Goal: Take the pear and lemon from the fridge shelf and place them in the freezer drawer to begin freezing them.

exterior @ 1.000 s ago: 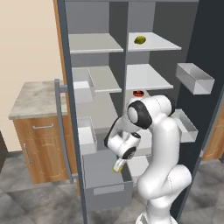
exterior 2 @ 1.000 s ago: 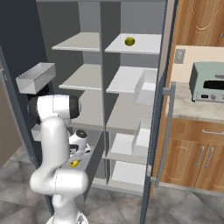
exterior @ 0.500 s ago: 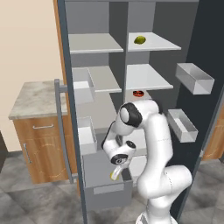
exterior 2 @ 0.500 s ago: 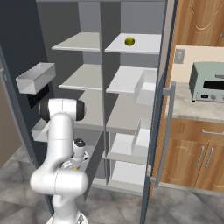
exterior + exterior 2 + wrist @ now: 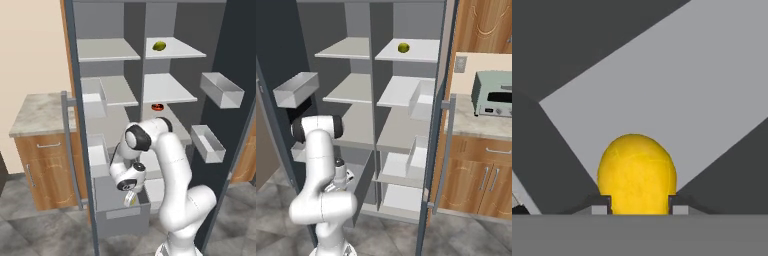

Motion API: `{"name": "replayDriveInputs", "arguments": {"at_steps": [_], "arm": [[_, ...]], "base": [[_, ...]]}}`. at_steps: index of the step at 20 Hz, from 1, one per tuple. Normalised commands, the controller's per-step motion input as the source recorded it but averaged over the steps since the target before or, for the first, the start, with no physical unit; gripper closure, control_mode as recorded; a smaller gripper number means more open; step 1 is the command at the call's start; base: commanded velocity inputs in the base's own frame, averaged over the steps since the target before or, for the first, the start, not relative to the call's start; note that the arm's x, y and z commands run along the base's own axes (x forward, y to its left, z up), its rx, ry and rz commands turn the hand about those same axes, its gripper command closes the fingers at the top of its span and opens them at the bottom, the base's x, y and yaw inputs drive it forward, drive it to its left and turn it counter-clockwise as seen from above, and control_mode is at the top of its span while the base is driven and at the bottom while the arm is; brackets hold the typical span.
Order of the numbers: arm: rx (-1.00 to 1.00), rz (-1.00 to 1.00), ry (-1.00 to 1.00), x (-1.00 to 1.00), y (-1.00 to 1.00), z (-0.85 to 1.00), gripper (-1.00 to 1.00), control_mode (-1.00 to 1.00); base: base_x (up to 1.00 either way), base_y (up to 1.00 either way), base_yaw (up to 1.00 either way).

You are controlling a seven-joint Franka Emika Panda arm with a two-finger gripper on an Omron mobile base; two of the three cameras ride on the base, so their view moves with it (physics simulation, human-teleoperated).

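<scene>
1. Wood cabinet [image 5: 47, 165] stood at 9 o'clock of the open fridge.
2. Freezer drawer [image 5: 122, 217] hung pulled out at 6 o'clock under the gripper [image 5: 129, 199].
3. Lemon [image 5: 637, 173] sat pinched between narrow fingers [image 5: 599, 206], just above the drawer's grey floor.
4. Pear [image 5: 159, 46] lay on the top fridge shelf [image 5: 177, 48] at 12 o'clock.
5. Door bins [image 5: 221, 90] hung at 3 o'clock.

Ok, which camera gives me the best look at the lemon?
The hand view: the lemon sits large and sharp between the gripper's fingers, over the grey drawer floor. The left base view shows the lemon as a small yellow patch under the hand, just above the drawer. The right base view hides it behind the arm.
</scene>
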Motion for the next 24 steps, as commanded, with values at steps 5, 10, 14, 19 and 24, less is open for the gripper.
{"name": "replayDriveInputs", "arguments": {"at_steps": [5,10,14,19,24], "arm": [[0.00,0.02,0.00,-0.15,0.09,-0.33,-1.00,-1.00],[0.07,0.03,0.00,-0.02,-0.03,-0.03,-1.00,-1.00],[0.07,0.00,0.00,0.00,-0.08,0.18,-1.00,-1.00],[0.01,0.00,0.00,0.00,-0.33,0.67,-1.00,-1.00],[0.01,0.00,0.00,0.01,-0.49,0.95,-1.00,-1.00]], "base": [[0.00,0.00,0.00],[0.00,0.00,0.00],[0.00,0.00,0.00],[0.00,0.00,0.00],[0.00,0.00,0.00]]}}
